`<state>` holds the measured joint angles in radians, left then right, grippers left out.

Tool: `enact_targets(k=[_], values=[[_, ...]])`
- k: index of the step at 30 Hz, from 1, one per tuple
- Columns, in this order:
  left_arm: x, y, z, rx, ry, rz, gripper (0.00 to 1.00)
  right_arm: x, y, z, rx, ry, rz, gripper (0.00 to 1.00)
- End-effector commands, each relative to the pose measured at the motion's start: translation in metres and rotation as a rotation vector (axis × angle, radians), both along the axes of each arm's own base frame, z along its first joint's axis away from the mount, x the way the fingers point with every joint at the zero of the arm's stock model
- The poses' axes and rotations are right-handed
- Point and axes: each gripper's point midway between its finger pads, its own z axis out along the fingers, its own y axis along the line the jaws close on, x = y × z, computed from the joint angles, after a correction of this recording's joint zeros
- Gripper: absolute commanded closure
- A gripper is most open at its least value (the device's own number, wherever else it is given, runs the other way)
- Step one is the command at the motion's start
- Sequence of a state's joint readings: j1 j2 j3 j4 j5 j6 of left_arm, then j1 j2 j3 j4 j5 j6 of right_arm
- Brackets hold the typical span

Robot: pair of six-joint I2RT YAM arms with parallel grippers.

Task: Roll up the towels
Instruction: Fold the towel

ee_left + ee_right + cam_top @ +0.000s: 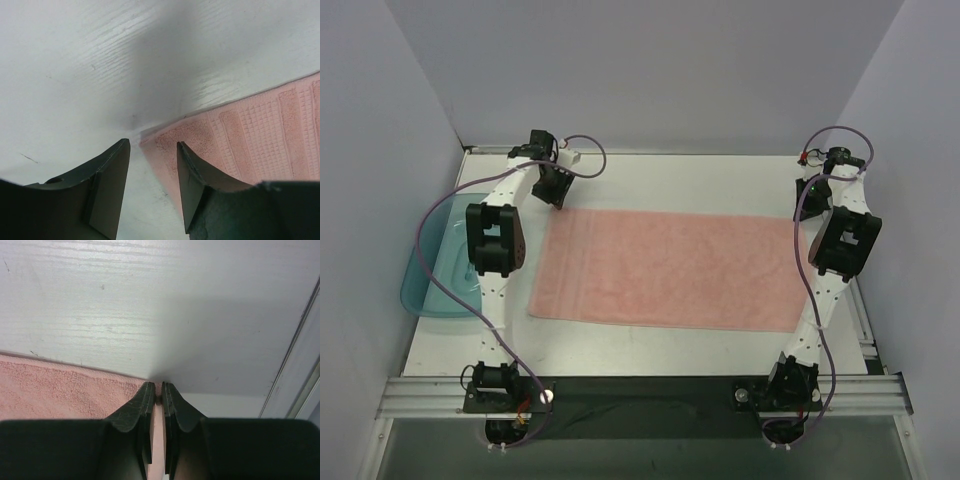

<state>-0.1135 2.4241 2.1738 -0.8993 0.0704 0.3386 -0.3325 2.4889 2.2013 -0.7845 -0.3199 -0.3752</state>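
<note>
We see the towel (pixel 665 268) lying lengthwise between left hand (pixel 153 143) and right hand (pixel 157 385). Left gapes astride 1 corner; right clamps another.

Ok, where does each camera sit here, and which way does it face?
Top external: above and behind, looking down on the table, pink towel and teal tray; both arms show.
Left wrist: on the left arm, looking down at the towel's far left corner; open left claw shows.
Right wrist: on the right arm, looking down at the far right corner; shut right claw shows.
Shared: the towel.
</note>
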Motion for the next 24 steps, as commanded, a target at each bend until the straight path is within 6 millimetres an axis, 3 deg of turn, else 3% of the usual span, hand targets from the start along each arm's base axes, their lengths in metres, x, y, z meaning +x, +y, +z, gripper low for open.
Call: enact_targets(k=[1, 10, 24], values=[[0.009, -0.005, 0.006, -0.034, -0.027, -0.035, 0.47, -0.012, 0.015, 0.001, 0.029, 0.044, 0.031, 1.0], [0.004, -0.004, -0.013, -0.03, 0.026, -0.027, 0.55, -0.013, 0.014, -0.001, 0.023, 0.048, 0.033, 1.0], [0.003, 0.004, -0.011, -0.058, 0.048, 0.004, 0.86, -0.006, 0.009, -0.001, 0.007, 0.038, 0.014, 1.0]])
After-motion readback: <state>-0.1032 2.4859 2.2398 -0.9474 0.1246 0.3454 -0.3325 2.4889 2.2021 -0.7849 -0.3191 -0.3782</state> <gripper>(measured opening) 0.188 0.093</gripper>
